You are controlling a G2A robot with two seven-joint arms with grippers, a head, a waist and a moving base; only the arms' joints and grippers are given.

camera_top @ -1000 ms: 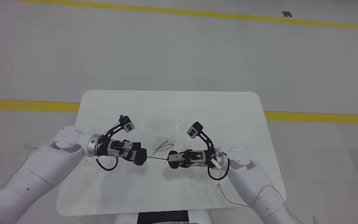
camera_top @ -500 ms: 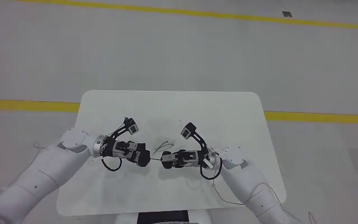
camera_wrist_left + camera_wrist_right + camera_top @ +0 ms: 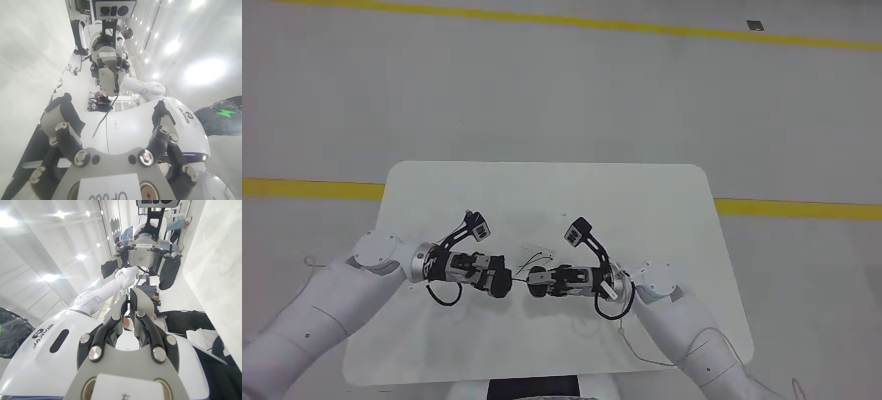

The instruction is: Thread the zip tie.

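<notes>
Lining up: right claw (image 3: 130,298) pinches the zip tie (image 3: 105,115), left claw (image 3: 113,115) gapes wide (empty); next likely means gripping its tail

Arms: the left arm (image 3: 342,300) and the right arm (image 3: 687,325) wear smooth, rounded white shells, with black and silver sections towards the wrists.
Hands: the left hand (image 3: 113,100) and the right hand (image 3: 128,292) each have a grey metal base plate (image 3: 113,161), black curved link bars (image 3: 149,328) and round silver screws (image 3: 145,156).
Fingers: the left hand's are wrapped in black padding (image 3: 66,111); the right hand's are pale grey with a ribbed dark inner face (image 3: 133,300).
Cameras: a black bracket (image 3: 474,226) stands off each wrist and carries a small camera box.
Cables: a black looped cable (image 3: 442,297) hangs at each wrist; a thin pale cable (image 3: 642,350) trails by the right arm.
Markings: a white label (image 3: 107,185) sits on the base plate; a green lightning bolt (image 3: 226,113) sits on a glossy black panel.
</notes>
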